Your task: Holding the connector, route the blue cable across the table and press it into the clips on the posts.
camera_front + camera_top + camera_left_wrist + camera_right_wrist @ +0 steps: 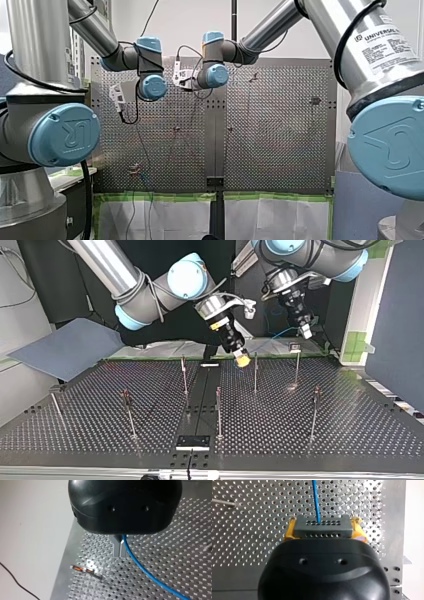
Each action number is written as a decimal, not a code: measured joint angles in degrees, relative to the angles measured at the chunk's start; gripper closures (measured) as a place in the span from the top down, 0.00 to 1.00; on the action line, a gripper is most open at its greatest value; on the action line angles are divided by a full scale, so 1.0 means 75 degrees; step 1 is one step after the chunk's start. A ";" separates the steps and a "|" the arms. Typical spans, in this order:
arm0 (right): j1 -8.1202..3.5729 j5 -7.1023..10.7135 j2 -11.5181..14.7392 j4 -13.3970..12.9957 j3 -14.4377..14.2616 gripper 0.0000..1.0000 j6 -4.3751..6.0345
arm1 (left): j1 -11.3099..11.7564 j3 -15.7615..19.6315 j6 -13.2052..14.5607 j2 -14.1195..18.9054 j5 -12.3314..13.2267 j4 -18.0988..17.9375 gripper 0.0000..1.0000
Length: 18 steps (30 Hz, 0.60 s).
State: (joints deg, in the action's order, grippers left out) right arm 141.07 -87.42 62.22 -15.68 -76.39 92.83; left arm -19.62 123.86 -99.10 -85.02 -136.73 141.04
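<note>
In the right wrist view my right gripper (324, 528) is shut on a dark grey connector (322, 531), with yellow pads (289, 531) on both sides of it. The blue cable (315, 500) leaves the connector and runs ahead over the perforated plate. The metal fingers of my left gripper (120, 552) are shut on the blue cable (147, 573), which trails away beneath it. In the top view my right gripper (242, 359) hangs above the table's far edge near a post (255, 371). My left gripper (306, 330) hangs slightly farther back, to its right. The cable (280, 333) shows faintly between them.
Several thin upright posts (218, 410) stand spread over the perforated table (350, 430). A grey-blue sheet (70, 347) lies off the table at the top view's left. A small black block (192, 441) sits at the near edge. A post with a reddish clip (86, 570) shows under my left gripper.
</note>
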 joint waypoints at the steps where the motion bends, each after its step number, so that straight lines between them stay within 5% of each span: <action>1: -0.0002 0.0014 -0.0047 0.0050 0.0066 0.00 0.0009 | 0.0028 -0.0052 0.0000 -0.0013 0.0027 -0.0039 0.02; 18: 0.0053 0.0353 -0.0518 0.0619 0.1272 0.00 0.0236 | 0.0932 -0.0472 0.0262 0.0137 0.0904 0.0004 0.02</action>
State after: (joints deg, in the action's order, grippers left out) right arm 141.47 -84.78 58.34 -11.04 -66.86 94.60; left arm -12.63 120.32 -97.13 -83.99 -129.95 141.07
